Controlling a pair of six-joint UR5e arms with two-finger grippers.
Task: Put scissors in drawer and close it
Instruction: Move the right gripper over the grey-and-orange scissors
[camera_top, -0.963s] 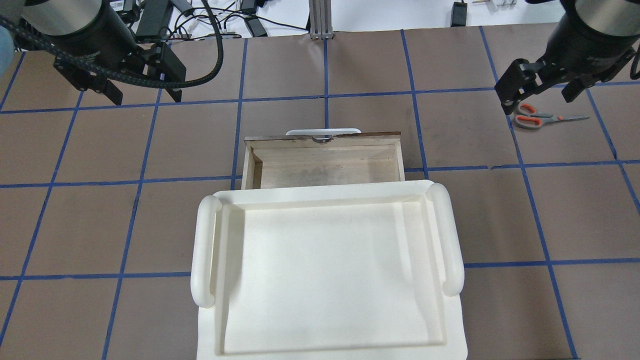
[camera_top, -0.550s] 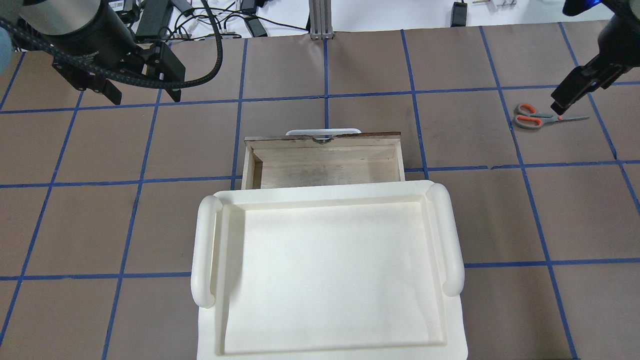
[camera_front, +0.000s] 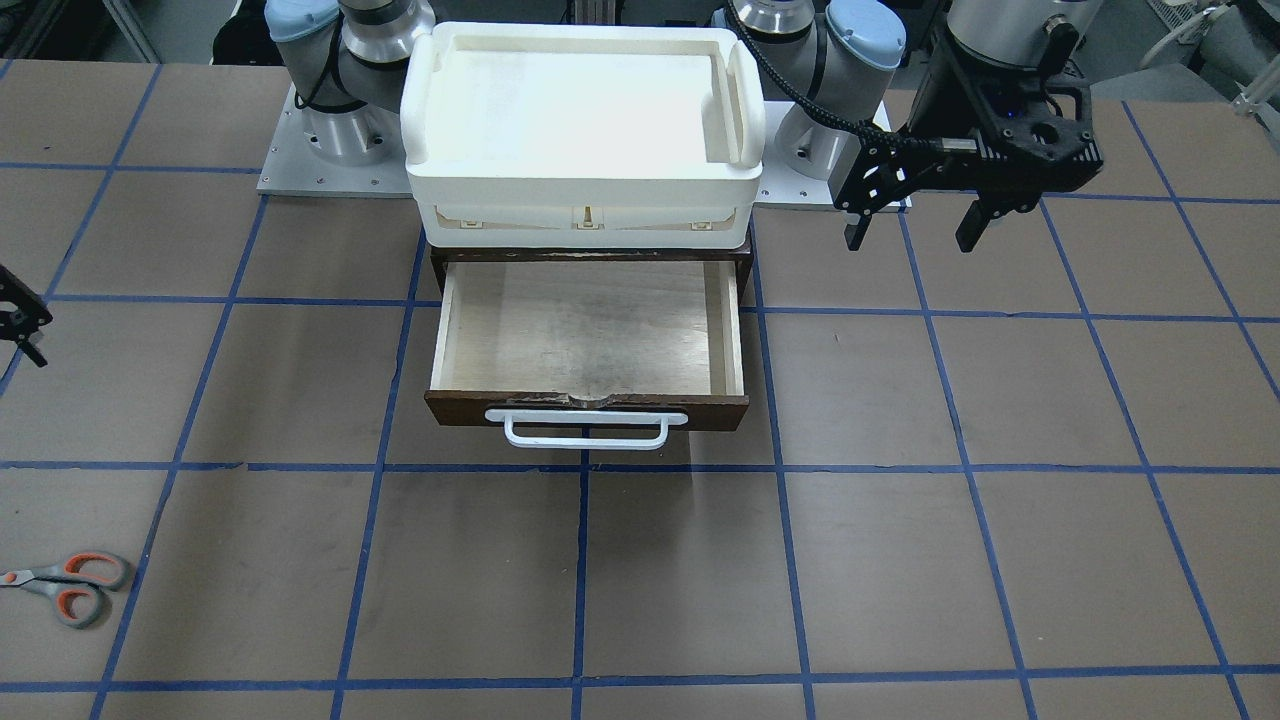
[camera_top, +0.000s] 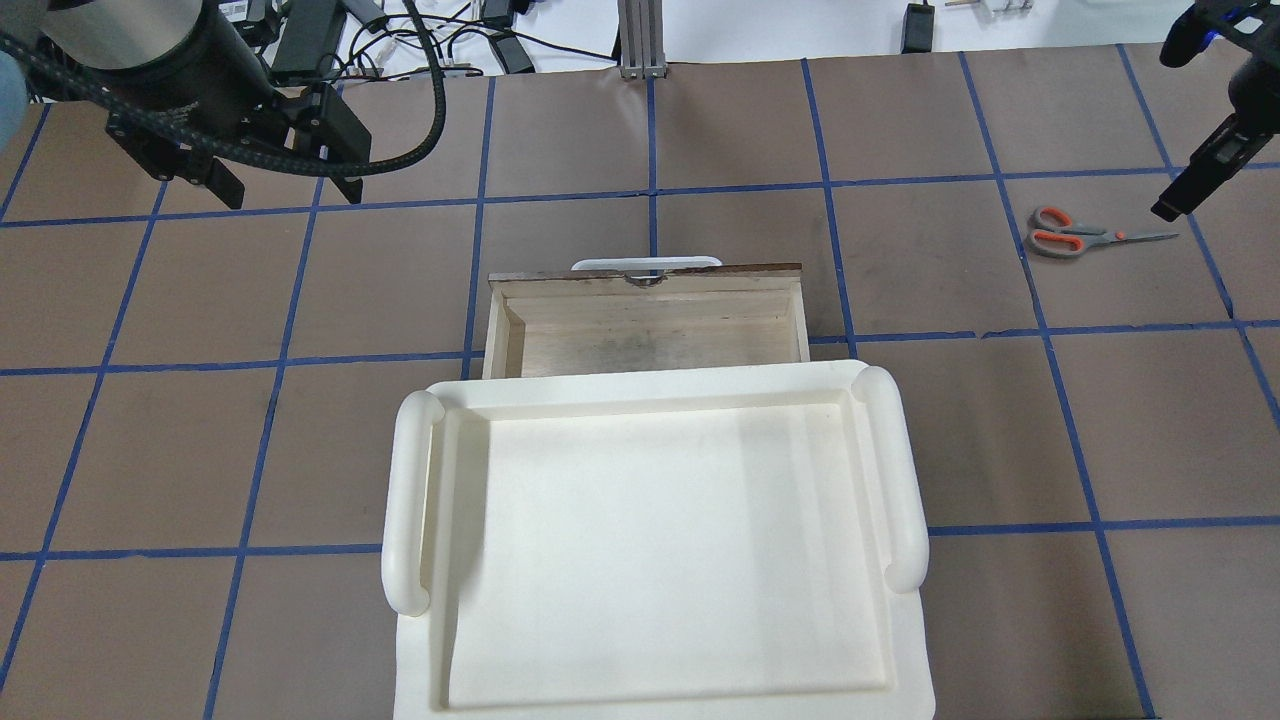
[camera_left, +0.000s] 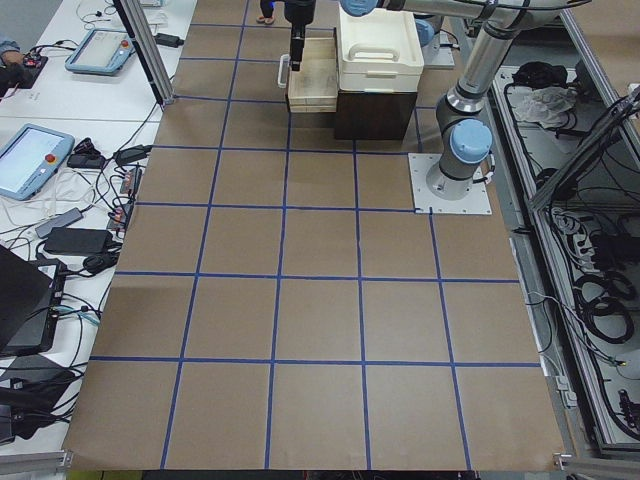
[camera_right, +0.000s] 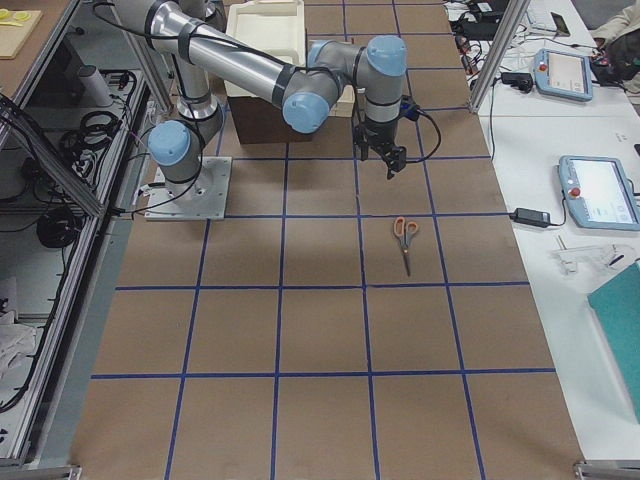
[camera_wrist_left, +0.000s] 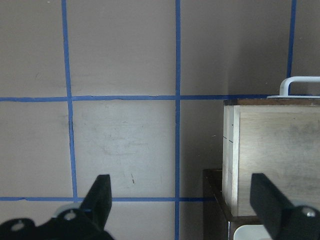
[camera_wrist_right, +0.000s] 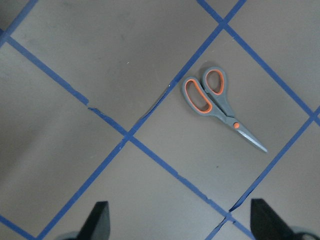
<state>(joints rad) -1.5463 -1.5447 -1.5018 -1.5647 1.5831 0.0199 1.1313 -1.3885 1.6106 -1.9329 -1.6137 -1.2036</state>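
The scissors (camera_top: 1075, 237) lie flat on the table at the far right, handles toward the drawer, blades pointing right. They also show in the right wrist view (camera_wrist_right: 215, 102) and the front view (camera_front: 65, 588). The drawer (camera_top: 650, 325) is pulled open and empty, with its white bar handle (camera_front: 585, 430) on the dark front. My right gripper (camera_wrist_right: 180, 225) is open and empty, hovering above the table by the blade tips (camera_right: 390, 165). My left gripper (camera_top: 285, 190) is open and empty, raised at the far left of the drawer (camera_wrist_left: 272, 155).
A white plastic tray (camera_top: 410, 500) sits on top of the dark cabinet (camera_front: 590, 255) that holds the drawer. Cables and power bricks (camera_top: 400, 40) lie beyond the table's far edge. Tablets (camera_right: 598, 190) rest on the side bench.
My right gripper has swung right, from above the scissors' handles to beyond the blade tips, turning as it went. The left gripper, scissors and drawer have not moved.
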